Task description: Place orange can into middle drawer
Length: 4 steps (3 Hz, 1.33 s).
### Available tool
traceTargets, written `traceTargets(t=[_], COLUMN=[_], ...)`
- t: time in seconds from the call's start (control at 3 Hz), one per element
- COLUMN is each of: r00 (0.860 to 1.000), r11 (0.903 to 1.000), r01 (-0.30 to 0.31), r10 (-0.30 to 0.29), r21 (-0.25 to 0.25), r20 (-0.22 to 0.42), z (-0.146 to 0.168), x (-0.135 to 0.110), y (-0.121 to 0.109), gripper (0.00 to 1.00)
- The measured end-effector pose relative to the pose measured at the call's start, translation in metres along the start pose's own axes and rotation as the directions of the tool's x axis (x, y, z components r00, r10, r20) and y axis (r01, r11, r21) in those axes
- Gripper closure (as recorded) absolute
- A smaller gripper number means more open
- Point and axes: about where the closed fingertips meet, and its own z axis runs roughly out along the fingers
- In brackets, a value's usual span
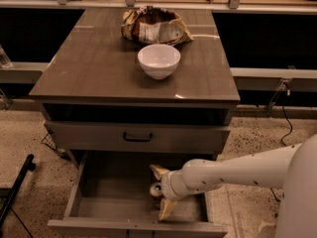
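Observation:
The middle drawer [106, 187] stands pulled open under the table, a wide grey-brown box with low side walls. The orange can [155, 189] lies inside it right of centre, its silver top facing left. My gripper [159, 192] reaches into the drawer from the right on a white arm. Its yellowish fingers [159, 172] are spread apart, one behind the can and one in front of it. The can sits between them on the drawer floor.
A closed grey drawer front with a black bar handle [137, 137] is above the open drawer. On the table top [89, 68] stand a white bowl [158, 60] and a crumpled snack bag [154, 27]. A black leg [15, 190] lies on the floor at left.

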Motion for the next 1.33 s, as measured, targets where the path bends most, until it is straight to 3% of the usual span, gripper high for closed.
traceTargets(t=[0.33,0.67,1.0,1.33], r00=[0.999,0.996,0.994,0.989], r11=[0.9998,0.9972,0.9913,0.9844], r01=[-0.015,-0.044,-0.081,-0.145], r10=[0.015,0.039,0.073,0.143], r21=[0.015,0.061,0.104,0.099], r20=[0.043,0.085,0.079,0.035], z=[-0.012,-0.042,-0.083,-0.107], x=[-0.003,-0.005,0.004,0.02], y=[-0.002,-0.006,-0.009,-0.008], gripper=[0.0,0.0,0.0,0.0])
